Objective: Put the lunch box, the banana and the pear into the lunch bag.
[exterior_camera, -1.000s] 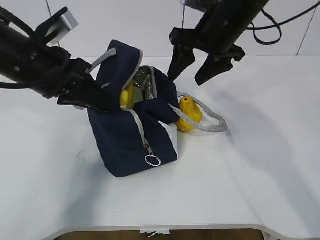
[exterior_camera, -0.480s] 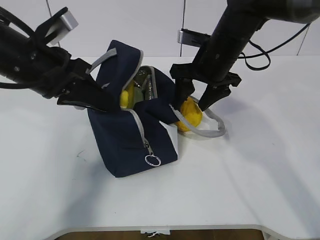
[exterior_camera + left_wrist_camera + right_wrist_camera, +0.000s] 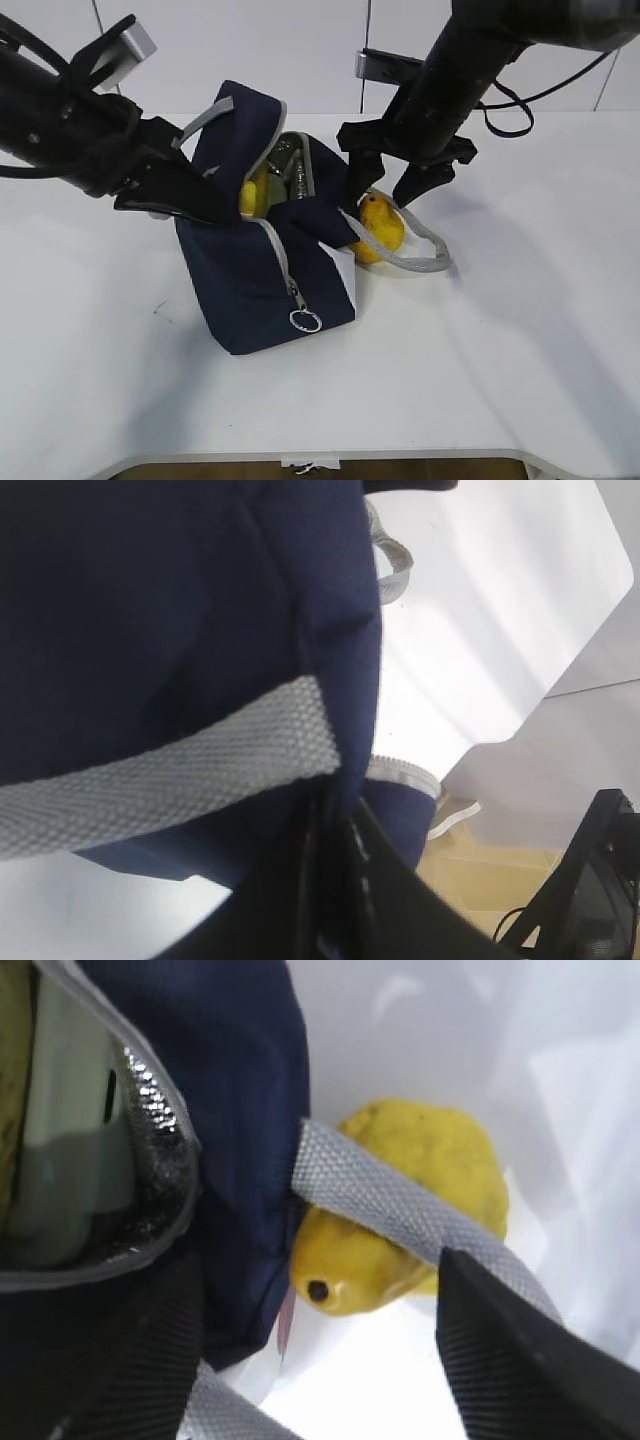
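Note:
The navy lunch bag point(image 3: 262, 275) stands open at mid-table. My left gripper point(image 3: 212, 205) is shut on its left rim; in the left wrist view the jaws point(image 3: 335, 880) pinch the blue fabric below a grey webbing handle point(image 3: 160, 770). The banana point(image 3: 252, 192) and the sage-green lunch box point(image 3: 294, 172) lie inside the bag. The pear point(image 3: 381, 230) lies on the table against the bag's right side, with the other grey handle point(image 3: 405, 258) draped over it. My right gripper point(image 3: 382, 196) is open just above the pear. In the right wrist view the pear point(image 3: 420, 1160) lies under the strap point(image 3: 390, 1195), between the open fingers point(image 3: 515, 1360).
The zipper pull ring point(image 3: 305, 320) hangs on the bag's front. The bag's silver lining point(image 3: 150, 1150) and the lunch box point(image 3: 65, 1130) show at the left of the right wrist view. The white table point(image 3: 500, 350) ends at its front edge close to the camera.
My right gripper came down to the pear, open, then lifted slightly. The grey handle shifted a little over the pear. The left arm and the bag stayed still.

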Motion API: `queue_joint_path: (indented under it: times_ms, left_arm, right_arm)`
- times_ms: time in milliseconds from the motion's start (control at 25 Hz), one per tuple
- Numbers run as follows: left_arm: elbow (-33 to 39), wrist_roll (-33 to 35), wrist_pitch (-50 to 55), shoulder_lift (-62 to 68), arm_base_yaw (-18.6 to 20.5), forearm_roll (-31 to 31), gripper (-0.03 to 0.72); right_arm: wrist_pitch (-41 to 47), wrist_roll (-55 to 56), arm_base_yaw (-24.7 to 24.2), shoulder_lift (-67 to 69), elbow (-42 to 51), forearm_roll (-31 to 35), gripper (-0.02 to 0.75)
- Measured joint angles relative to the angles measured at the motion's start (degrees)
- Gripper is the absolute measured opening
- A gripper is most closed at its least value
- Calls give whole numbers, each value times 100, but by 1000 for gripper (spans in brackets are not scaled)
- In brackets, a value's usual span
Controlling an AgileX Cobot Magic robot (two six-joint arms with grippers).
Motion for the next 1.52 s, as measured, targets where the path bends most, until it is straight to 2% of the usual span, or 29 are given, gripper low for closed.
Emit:
queue_joint_path:
  times_ms: [520,680,920,1520]
  left_arm:
    - [0,0,0,0,0,45,12]
    - [0,0,4,0,0,93,12]
    - [0,0,4,0,0,97,13]
    - [0,0,4,0,0,141,13]
  right_arm:
    - [-11,-13,0,174,0,-53,457]
    - [175,-13,0,178,-90,-79,396]
    - [482,-13,0,178,-257,-177,262]
    - [596,-20,0,187,-326,-283,237]
